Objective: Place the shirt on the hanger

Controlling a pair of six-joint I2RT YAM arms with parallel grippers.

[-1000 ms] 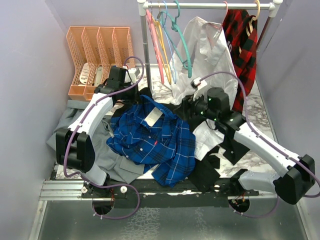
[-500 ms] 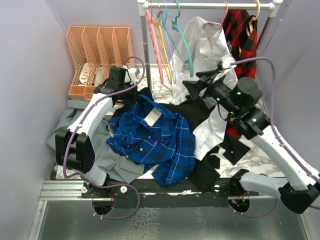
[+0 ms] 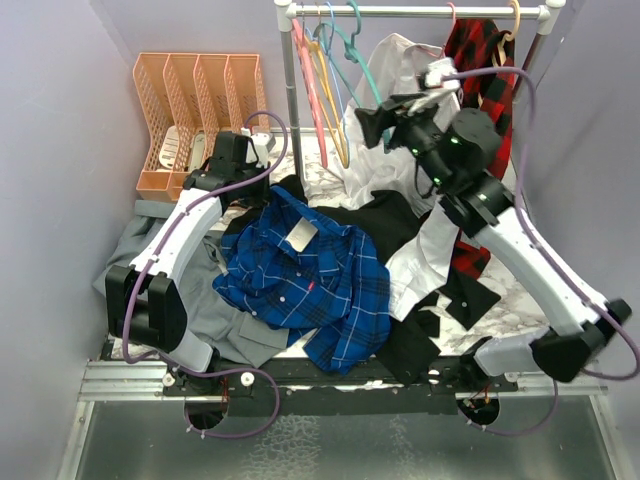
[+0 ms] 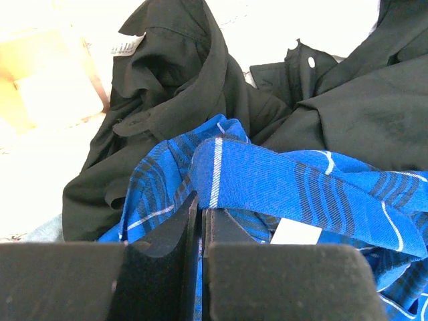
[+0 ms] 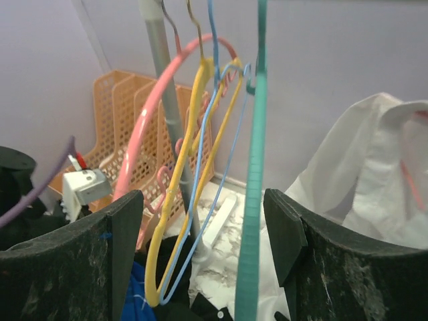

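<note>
1. Two jobs are left — the shirt (image 3: 310, 275) lies crumpled on the bench (image 3: 500, 305), and the hanger (image 5: 254, 167) hangs on the rail (image 3: 420, 12).
2. Left gripper (image 4: 200, 217) is closed, pinching the shirt's edge.
3. Right gripper (image 5: 204, 227) is wide open around the hanger — a second ago it was low by the bench.

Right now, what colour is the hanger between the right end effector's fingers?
Teal-green; the thin plastic hanger shows best from the right wrist.

Orange file rack (image 3: 195, 100) back left; white shirt (image 3: 398, 62) and red plaid shirt (image 3: 470, 45) on the rail (image 3: 420, 11).
</note>
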